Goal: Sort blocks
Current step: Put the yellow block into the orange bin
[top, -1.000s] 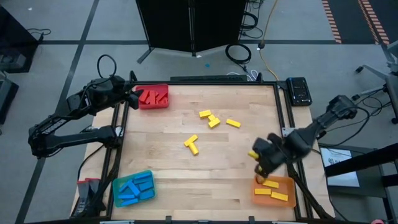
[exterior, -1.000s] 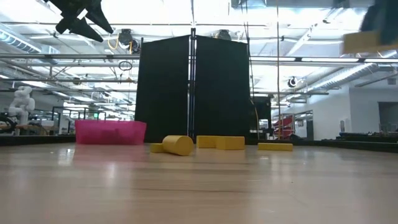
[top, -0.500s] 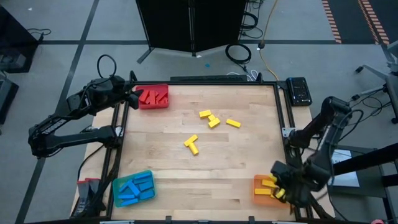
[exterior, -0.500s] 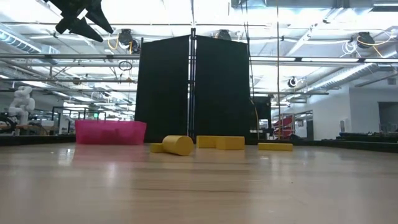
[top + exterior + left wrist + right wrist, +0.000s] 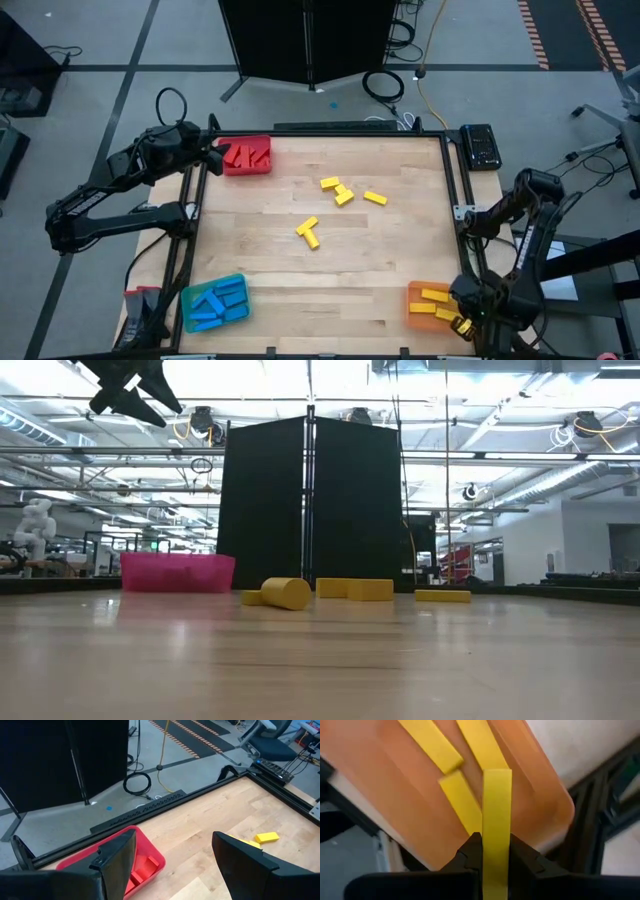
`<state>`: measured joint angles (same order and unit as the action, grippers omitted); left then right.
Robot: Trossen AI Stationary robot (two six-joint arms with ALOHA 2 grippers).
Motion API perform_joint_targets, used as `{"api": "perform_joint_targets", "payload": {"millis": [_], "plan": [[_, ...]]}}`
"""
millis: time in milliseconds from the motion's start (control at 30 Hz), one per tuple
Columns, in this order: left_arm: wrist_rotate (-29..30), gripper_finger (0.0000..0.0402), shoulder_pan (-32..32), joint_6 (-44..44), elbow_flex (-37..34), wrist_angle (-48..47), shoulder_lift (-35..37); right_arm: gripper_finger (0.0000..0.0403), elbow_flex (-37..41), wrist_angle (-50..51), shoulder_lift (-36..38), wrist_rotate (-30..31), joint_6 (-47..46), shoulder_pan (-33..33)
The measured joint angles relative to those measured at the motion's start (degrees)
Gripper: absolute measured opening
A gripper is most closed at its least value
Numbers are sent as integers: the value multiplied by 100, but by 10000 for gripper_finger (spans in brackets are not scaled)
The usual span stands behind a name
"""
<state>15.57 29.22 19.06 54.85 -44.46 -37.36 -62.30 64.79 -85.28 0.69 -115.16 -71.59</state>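
The right gripper [image 5: 468,322] (arm folded back) holds a block [image 5: 496,825] above a tray [image 5: 415,308]. Three blocks [image 5: 431,744] lie in it, below the gripper.

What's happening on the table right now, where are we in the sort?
The right gripper is shut on a yellow block held over the orange tray, which already has yellow blocks in it. The left gripper hangs open by the red tray, which holds red blocks. The blue tray holds blue blocks. A handful of loose yellow blocks lie mid-table.
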Motion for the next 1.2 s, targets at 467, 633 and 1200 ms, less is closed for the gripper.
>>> {"api": "perform_joint_targets", "payload": {"millis": [467,633,1200], "plan": [[35,267,-1,-10,0,-1,0,107,2,407,-159,-360,-274,39],[35,267,0,-8,0,-1,0,90,2,229,-159,-251,-288,39],[35,267,1,3,0,-1,0,86,4,-352,1628,3746,3017,3185]]}}
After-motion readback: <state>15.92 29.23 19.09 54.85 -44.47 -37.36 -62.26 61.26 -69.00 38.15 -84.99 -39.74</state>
